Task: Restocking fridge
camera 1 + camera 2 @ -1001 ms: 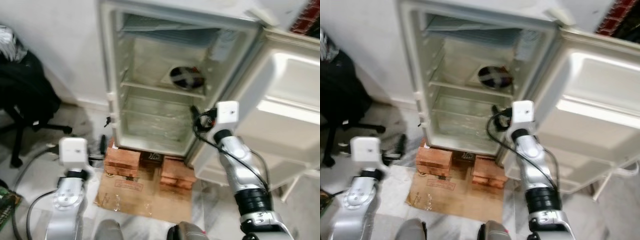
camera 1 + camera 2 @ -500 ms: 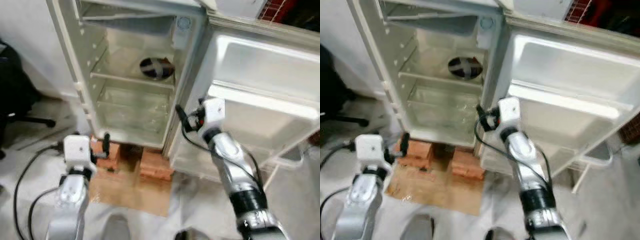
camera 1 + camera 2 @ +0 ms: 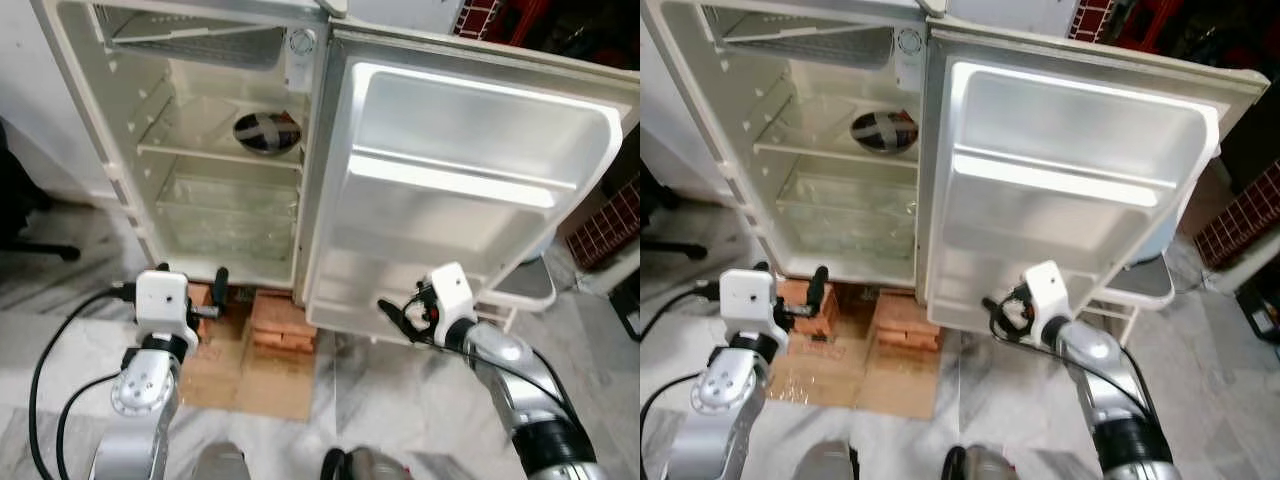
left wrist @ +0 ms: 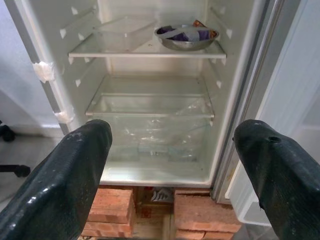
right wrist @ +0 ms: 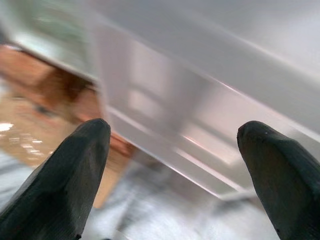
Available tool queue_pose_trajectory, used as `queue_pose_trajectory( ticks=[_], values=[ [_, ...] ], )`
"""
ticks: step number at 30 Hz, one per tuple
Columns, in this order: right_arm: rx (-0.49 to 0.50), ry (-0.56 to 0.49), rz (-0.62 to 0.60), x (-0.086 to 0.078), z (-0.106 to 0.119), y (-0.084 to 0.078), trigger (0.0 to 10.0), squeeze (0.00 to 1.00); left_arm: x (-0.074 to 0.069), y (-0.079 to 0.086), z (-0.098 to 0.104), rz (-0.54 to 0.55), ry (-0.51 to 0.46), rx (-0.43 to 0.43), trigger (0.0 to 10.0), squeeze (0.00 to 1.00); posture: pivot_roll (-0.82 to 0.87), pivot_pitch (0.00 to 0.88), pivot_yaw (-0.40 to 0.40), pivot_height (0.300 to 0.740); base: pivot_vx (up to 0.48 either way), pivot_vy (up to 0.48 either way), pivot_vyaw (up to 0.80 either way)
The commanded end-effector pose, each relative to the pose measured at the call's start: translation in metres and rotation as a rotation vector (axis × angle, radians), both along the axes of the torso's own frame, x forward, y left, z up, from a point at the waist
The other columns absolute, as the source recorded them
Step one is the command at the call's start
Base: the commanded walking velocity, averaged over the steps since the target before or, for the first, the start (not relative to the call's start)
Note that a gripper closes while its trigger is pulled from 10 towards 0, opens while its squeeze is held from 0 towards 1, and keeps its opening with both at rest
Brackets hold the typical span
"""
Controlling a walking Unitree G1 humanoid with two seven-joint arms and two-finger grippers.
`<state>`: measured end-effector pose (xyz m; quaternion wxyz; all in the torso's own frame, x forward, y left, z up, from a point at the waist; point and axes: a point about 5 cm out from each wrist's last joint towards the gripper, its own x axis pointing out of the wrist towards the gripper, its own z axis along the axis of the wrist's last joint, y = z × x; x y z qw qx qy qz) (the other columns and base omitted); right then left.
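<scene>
The white fridge stands open on red bricks. A metal bowl with something dark in it sits on the middle shelf; below it is a clear crisper drawer. The door is swung wide, its inner shelves bare. My left gripper is open and held low in front of the cabinet's bottom edge, empty. My right gripper is open and empty too, in front of the door's lower part, which looks blurred in the right wrist view.
Flattened cardboard lies on the marble floor before the bricks. A black cable loops from my left gripper. A white stool stands behind the door at right, and a chair base at far left.
The camera has swung right and pulled back, so the whole door now faces me. My right gripper has dropped from the cabinet's hinge side to in front of the door's lower part. My left gripper stays low.
</scene>
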<state>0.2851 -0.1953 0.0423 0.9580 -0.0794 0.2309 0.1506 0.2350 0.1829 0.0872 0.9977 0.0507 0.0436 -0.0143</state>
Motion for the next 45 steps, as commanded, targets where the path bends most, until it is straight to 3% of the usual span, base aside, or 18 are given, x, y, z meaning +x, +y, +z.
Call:
queue_pose_trajectory(
  ticks=[1, 9, 20, 26, 28, 32, 45],
  values=[
    [-0.036, -0.004, -0.102, 0.002, 0.001, -0.017, 10.0, 0.00, -0.001, -0.001, 0.000, -0.004, 0.001, -0.003, 10.0, 0.00, 0.09, 0.113, -0.080, 0.740, 0.000, -0.442, 0.00],
    [-0.040, -0.092, -0.219, 0.019, 0.013, -0.020, 10.0, 0.00, -0.001, -0.003, 0.000, -0.011, -0.006, -0.008, 10.0, 0.00, 0.09, 0.113, -0.085, 0.740, 0.000, -0.431, 0.00],
    [-0.038, -0.078, -0.229, 0.022, 0.009, -0.017, 10.0, 0.00, -0.002, -0.003, 0.000, 0.000, -0.004, -0.012, 10.0, 0.00, 0.10, 0.113, -0.094, 0.740, 0.022, -0.418, 0.00],
    [-0.002, -0.143, -0.267, 0.037, 0.023, -0.022, 10.0, 0.00, -0.002, -0.001, -0.001, 0.016, 0.000, -0.002, 10.0, 0.00, 0.10, 0.111, -0.094, 0.740, 0.317, -0.299, 0.00],
    [0.063, -0.183, -0.282, 0.046, 0.033, -0.019, 10.0, 0.00, -0.001, 0.000, -0.001, 0.029, -0.001, -0.006, 10.0, 0.00, 0.10, 0.110, -0.095, 0.740, 0.294, 0.000, 0.00],
    [0.063, -0.241, -0.256, 0.054, 0.043, -0.013, 10.0, 0.00, -0.001, 0.001, -0.002, 0.047, 0.002, 0.000, 10.0, 0.00, 0.11, 0.108, -0.097, 0.740, 0.065, 0.000, 0.00],
    [0.163, -0.343, -0.255, 0.064, 0.059, 0.009, 10.0, 0.00, 0.000, 0.002, -0.002, 0.069, -0.001, 0.005, 10.0, 0.00, 0.11, 0.099, -0.101, 0.740, 0.019, 0.000, 0.61]
  ],
)
